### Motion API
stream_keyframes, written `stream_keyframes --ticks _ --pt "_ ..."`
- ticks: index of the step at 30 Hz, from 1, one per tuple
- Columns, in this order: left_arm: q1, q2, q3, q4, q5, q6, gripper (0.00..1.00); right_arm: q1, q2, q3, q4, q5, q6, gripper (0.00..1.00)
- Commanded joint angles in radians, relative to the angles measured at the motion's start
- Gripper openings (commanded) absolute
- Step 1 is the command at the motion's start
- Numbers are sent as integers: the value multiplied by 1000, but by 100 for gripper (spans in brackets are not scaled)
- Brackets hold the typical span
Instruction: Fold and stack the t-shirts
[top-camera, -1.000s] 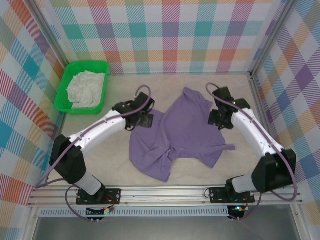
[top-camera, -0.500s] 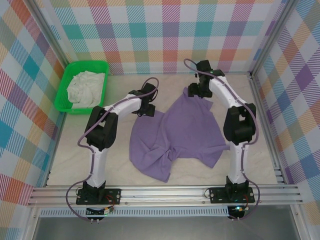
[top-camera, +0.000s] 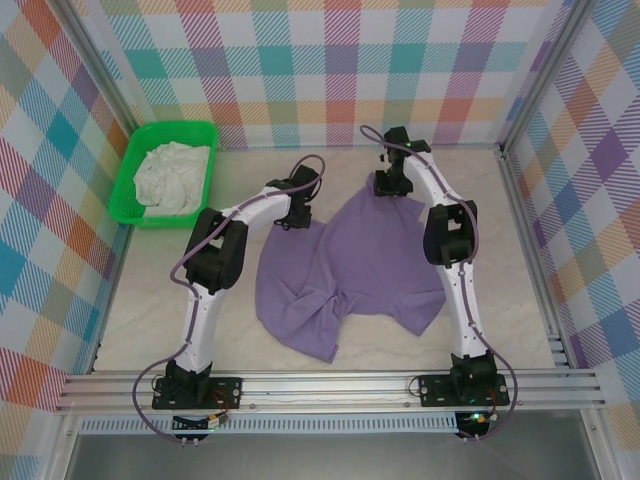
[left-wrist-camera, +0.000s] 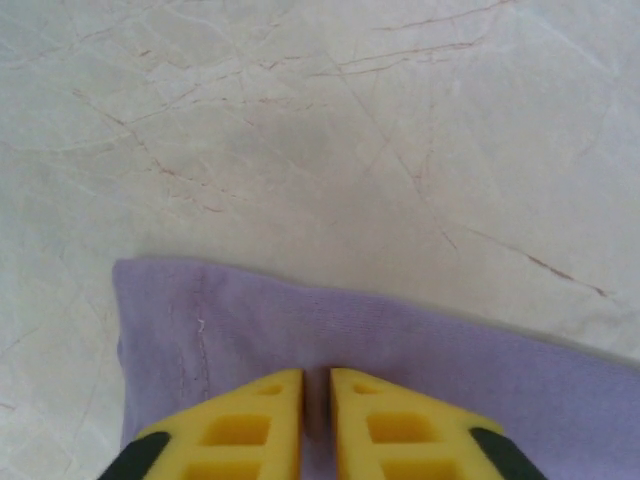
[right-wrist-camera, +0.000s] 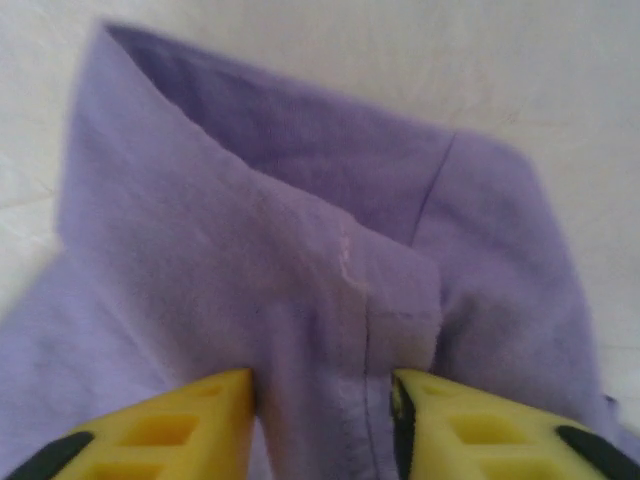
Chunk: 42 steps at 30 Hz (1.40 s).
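The lavender t-shirt (top-camera: 365, 260) lies spread and rumpled on the middle of the table. My left gripper (top-camera: 297, 212) is at its far left corner. In the left wrist view its yellow fingers (left-wrist-camera: 262, 415) are shut on the hemmed purple edge (left-wrist-camera: 250, 310), with only a thin sliver of cloth between them. My right gripper (top-camera: 392, 183) is at the shirt's far tip. There its fingers (right-wrist-camera: 215, 410) press on both sides of a thick raised fold with a seam (right-wrist-camera: 330, 290). The off-white t-shirt (top-camera: 172, 175) lies bunched in the green basket.
The green mesh basket (top-camera: 205, 135) stands at the far left against the checked wall. Checked walls close in the back and both sides. Pale marbled tabletop (left-wrist-camera: 330, 130) stretches beyond the shirt's far edge. Both arms reach far across the table.
Both arms have come down to the shirt's far edge. The left gripper is now at the far left corner and the right one at the far tip.
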Motion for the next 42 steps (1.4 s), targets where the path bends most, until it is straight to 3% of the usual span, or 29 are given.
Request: stream_keyframes --ticks 1,2,9,20,26,32,37,42 --pt "12 42 9 -35 -25 8 0 -10 7 37 -36 -37 22 8" --pt "15 42 9 -36 -31 7 0 -12 0 36 -37 -34 29 0" --pt "73 36 31 -64 -74 -24 0 -21 -210 -125 6 62 67 0" --pt "138 63 60 -94 -39 -36 0 -33 -770 -726 104 164 178 0" --pt "139 33 12 -66 10 -53 0 -33 -1051 -1118 118 106 269 0" --pt "138 -13 -45 -39 49 -59 0 -30 -1281 -1499 147 -31 390 0" --pt "137 -48 -84 -21 75 -59 0 -22 -1363 -1698 206 -160 465 22" --pt "135 -84 -108 -15 95 -49 0 -19 -1414 -1688 168 -145 472 42"
